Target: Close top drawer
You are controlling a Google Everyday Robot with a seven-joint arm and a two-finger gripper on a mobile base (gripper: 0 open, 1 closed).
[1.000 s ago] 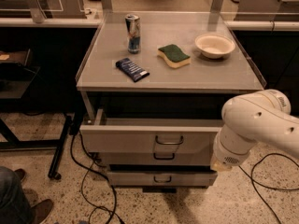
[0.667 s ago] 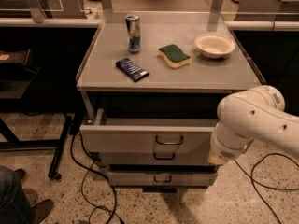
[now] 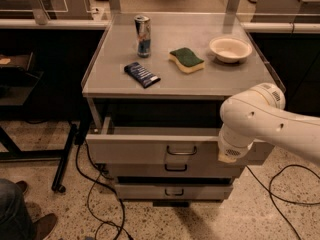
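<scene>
The tool itself shows just below the bulky white arm (image 3: pixel 260 121) that reaches in from the right. It seems to lie low at the right end of the top drawer (image 3: pixel 145 149); whether it is wide, narrow or holding anything, I cannot tell. The arm's rounded end sits right over the right part of the drawer's tall front panel, though actual contact cannot be made out.

The top drawer stands pulled out from under the worktop (image 3: pixel 220 79), with a dark gap showing behind its front. The closing is not yet done, and the step in hand looks like lining up for the push. Next the arm needs a straight, level shove on the front panel, directed toward the cabinet. Pressing near the wire handle (image 3: pixel 181 150) rather than the far right end would help the drawer run in without skewing.

Two shorter drawers (image 3: pixel 170 170) below are shut. On the worktop stand a can (image 3: pixel 143 35), a dark packet (image 3: pixel 142 74), a sponge (image 3: pixel 186 60) and a bowl (image 3: pixel 230 49), all away from the drawer's travel. Cables (image 3: pixel 97 194) trail on the floor, and a person's shoe (image 3: pixel 37 225) shows at lower left. Nothing visible blocks the drawer.
</scene>
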